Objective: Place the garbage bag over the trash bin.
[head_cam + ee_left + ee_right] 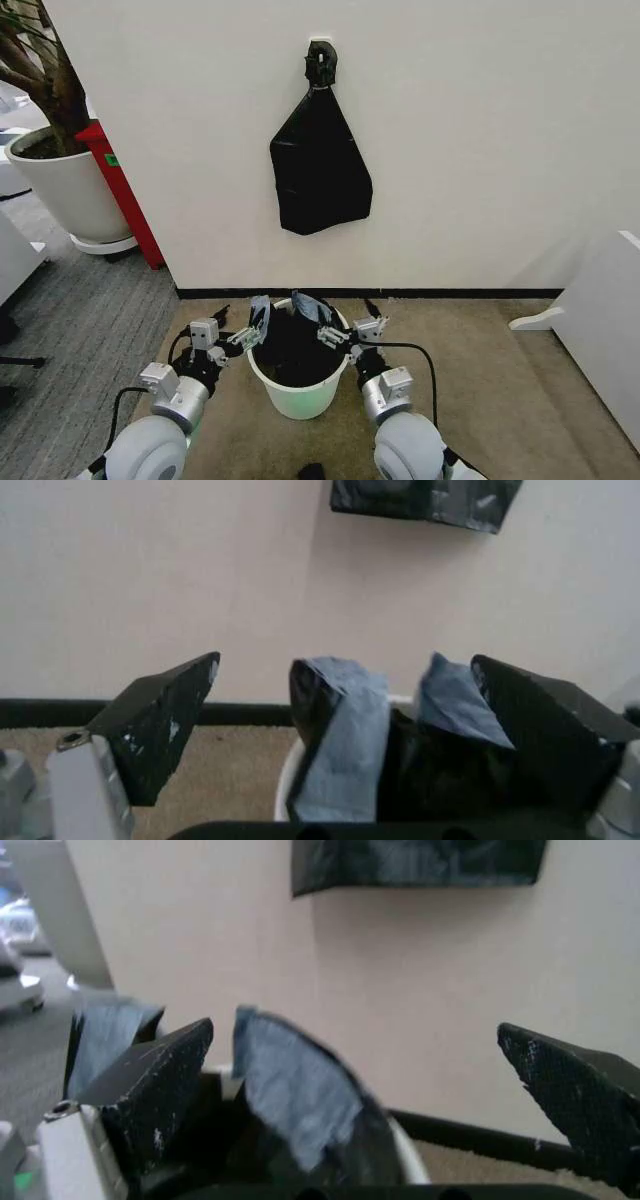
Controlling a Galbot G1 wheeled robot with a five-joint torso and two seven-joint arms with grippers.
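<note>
Garbage bag (pixel 292 345) tucked inside the trash bin (pixel 297 395) on the carpet near the wall, film flaps standing above the rim. Left gripper (pixel 252 333) at the left rim, jaws apart around a flap. Right gripper (pixel 335 334) at the right rim, jaws apart, gripping nothing. Likely light, limp, slippery: best pinched at the mouth edge, stretched outward.

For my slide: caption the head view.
Both open grippers, left and right, flank the bin, bag inside.
</note>
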